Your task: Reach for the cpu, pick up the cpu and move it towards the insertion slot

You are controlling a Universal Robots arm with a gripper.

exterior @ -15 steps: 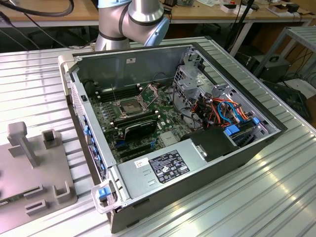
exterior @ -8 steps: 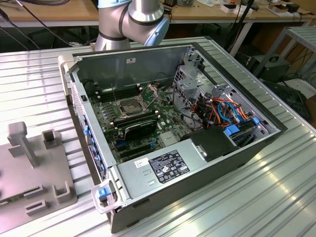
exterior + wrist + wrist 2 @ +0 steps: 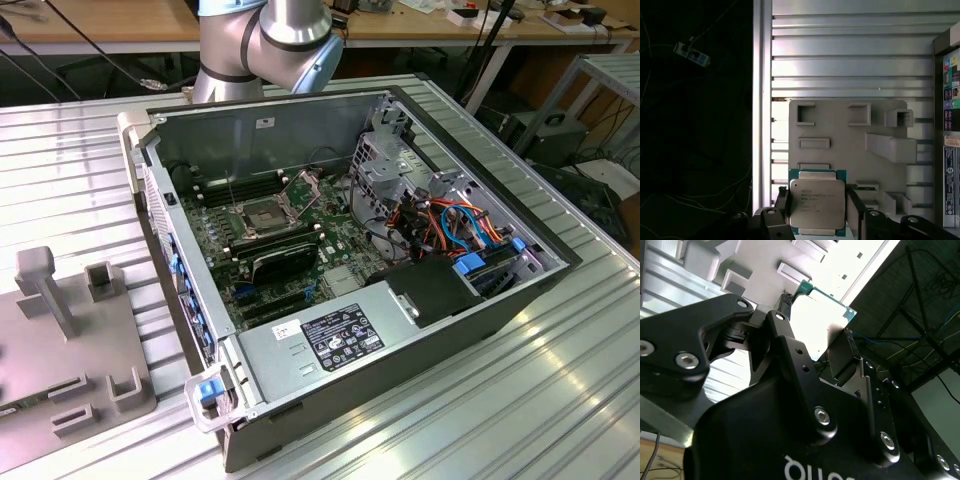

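Note:
The cpu is a flat square chip with a dull metal lid and a green rim. My gripper is shut on it, with a black finger against each side. It hangs over the grey fixture plate. In the second wrist view the cpu appears from below as a pale square with a green edge between the fingertips. The insertion slot is the metal-framed socket with a dark centre and raised bracket on the motherboard inside the open computer case.
The grey fixture plate with raised blocks lies on the ribbed metal table at the exterior view's left of the case. The arm's base stands behind the case. A black ribbed module, cables and a drive cage crowd the case. The table edge borders dark floor.

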